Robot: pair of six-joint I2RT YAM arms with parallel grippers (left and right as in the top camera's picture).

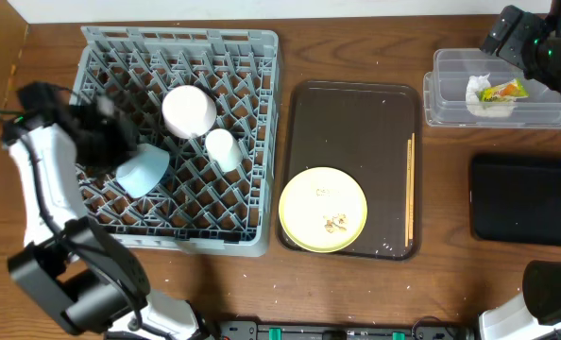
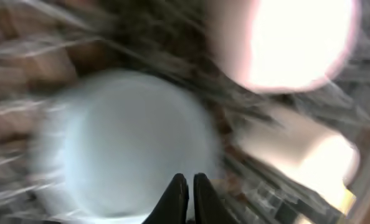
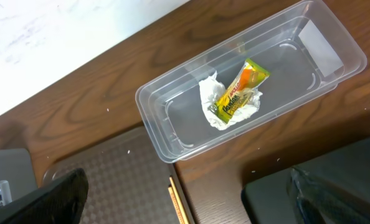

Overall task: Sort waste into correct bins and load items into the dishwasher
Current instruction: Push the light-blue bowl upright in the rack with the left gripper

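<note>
Wrapper (image 3: 240, 92) on tissue (image 3: 208, 94) in clear tub (image 3: 291, 68), lettering partly legible

Your overhead view is evenly lit and sharp, except the left arm (image 1: 73, 123), which is motion-smeared. Your left wrist view is heavily blurred, with the pale pink bowl (image 2: 291, 43) blown out. Your right wrist view is crisp, with a faint sheen on the clear plastic tub (image 3: 291, 59).

We see the rack (image 1: 181, 38) at upper left holding a pink bowl (image 1: 188, 110), blue bowl (image 1: 143, 170) and cup (image 1: 225, 148). At lower centre the plate (image 1: 304, 212) carries crumbs (image 1: 335, 224), with chopsticks (image 1: 411, 194) to its right. At upper right the tub (image 1: 446, 94) holds tissue (image 1: 479, 94) and wrapper (image 1: 503, 91), with the black tray (image 1: 521, 198) below.
</note>
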